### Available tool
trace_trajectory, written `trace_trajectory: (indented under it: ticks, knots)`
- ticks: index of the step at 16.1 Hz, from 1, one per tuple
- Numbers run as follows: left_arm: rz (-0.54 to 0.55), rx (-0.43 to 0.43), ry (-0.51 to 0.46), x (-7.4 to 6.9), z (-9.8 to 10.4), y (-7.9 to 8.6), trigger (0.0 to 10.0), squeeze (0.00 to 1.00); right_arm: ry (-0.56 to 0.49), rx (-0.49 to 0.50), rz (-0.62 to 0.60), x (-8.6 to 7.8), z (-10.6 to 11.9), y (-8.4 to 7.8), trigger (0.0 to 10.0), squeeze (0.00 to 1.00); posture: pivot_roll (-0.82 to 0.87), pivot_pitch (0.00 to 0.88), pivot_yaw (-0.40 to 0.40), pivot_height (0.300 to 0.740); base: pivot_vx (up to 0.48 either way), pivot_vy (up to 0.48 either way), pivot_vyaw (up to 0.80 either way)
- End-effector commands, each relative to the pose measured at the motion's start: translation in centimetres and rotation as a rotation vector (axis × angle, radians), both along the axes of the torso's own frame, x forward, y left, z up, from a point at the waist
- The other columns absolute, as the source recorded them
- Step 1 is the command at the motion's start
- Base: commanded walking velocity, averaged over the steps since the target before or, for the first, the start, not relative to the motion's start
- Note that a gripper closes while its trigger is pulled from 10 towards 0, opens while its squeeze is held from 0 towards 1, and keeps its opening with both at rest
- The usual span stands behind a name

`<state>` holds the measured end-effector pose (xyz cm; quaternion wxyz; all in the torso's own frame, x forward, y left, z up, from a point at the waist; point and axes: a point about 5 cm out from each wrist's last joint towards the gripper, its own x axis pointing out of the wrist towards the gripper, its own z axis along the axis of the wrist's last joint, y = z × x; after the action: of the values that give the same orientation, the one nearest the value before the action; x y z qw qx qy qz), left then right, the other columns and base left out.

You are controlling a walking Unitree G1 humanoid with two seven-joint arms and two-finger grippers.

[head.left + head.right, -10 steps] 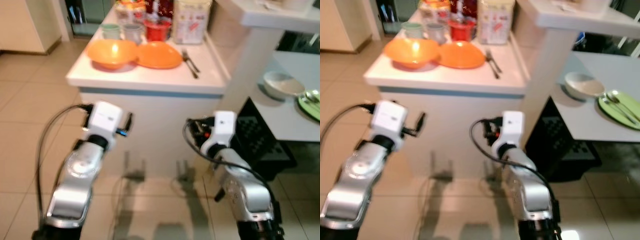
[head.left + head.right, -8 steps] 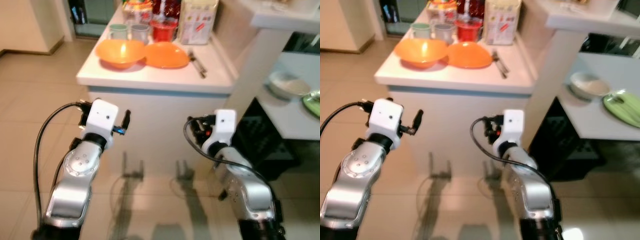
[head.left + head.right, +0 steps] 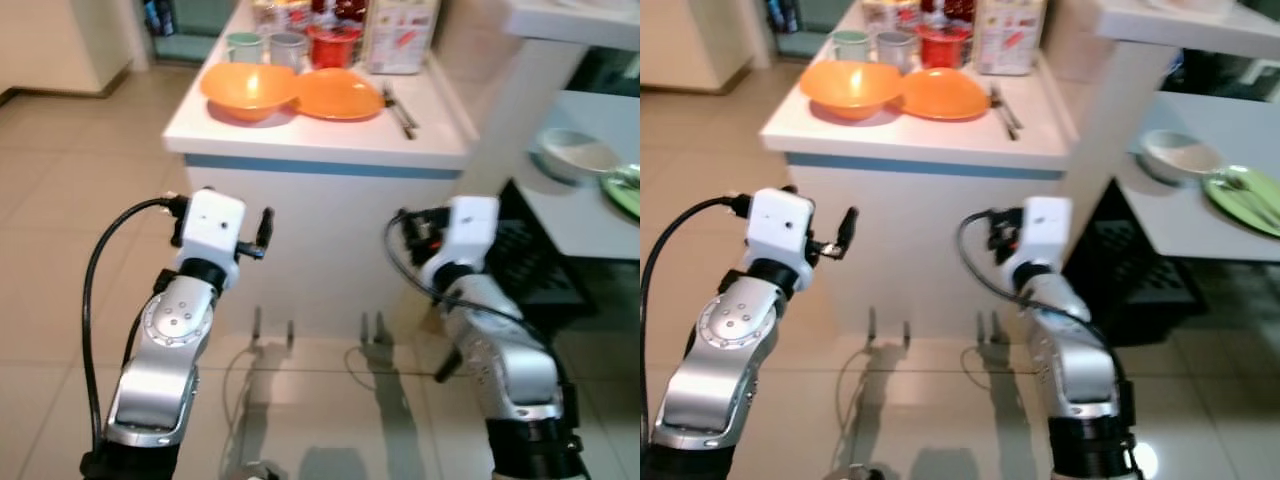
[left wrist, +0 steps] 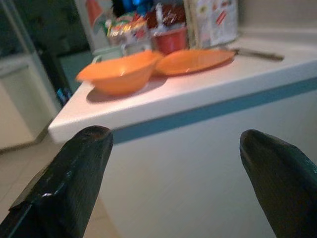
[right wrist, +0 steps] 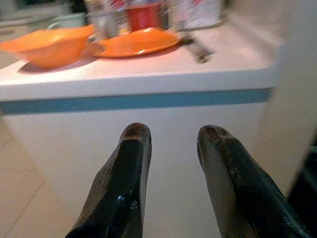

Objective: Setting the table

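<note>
An orange bowl (image 3: 249, 89) with a glossy, rounded wall sits on the white counter (image 3: 320, 140), touching a flat orange plate (image 3: 338, 92) beside it. Dark cutlery (image 3: 398, 108) lies on the counter just beside the plate, on the side away from the bowl. Behind the bowl stand two pale cups (image 3: 243, 45), a red container (image 3: 333, 43) and a printed carton (image 3: 402, 38), all cut off or blurred at the top edge. The counter has a smooth top, a blue band under its lip and a plain white front.

Both arms are held low before the counter front, apart from it. The left gripper (image 4: 173, 178) has its two ribbed black fingers spread wide and holds nothing. The right gripper (image 5: 173, 148) has its glossy fingers nearly together with a narrow gap, also holding nothing.

Beyond the counter, a lower table (image 3: 1200, 215) carries a white bowl (image 3: 1180, 157) and a green plate (image 3: 1243, 198), partly cut off. A black crate (image 3: 1120, 270) sits under it on the tiled floor (image 3: 60, 260).
</note>
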<state>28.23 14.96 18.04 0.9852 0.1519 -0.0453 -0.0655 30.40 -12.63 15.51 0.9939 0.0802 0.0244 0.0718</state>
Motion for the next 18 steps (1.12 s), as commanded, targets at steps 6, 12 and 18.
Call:
trace_trajectory:
  ticks: [6, 12, 18]
  knots:
    - [0.015, -0.033, -0.076, 0.2, 1.7, 0.3, 10.0, 0.00, -0.096, 0.000, 0.025, 0.7, 2.9, 0.4, 10.0, 0.00, 0.09, 0.000, -0.065, 0.740, 0.200, 0.000, 0.00]
    - [0.013, -0.024, -0.103, 0.3, 2.4, 0.4, 10.0, 0.00, -0.120, 0.001, 0.063, 0.8, 3.7, 1.1, 10.0, 0.00, 0.10, 0.000, -0.070, 0.740, 0.374, 0.000, 0.00]
    - [0.013, -0.013, -0.116, 0.4, 2.8, 0.5, 10.0, 0.00, -0.127, -0.015, 0.090, 1.0, 3.9, 1.4, 10.0, 0.00, 0.10, 0.000, -0.072, 0.740, 0.387, 0.000, 0.00]
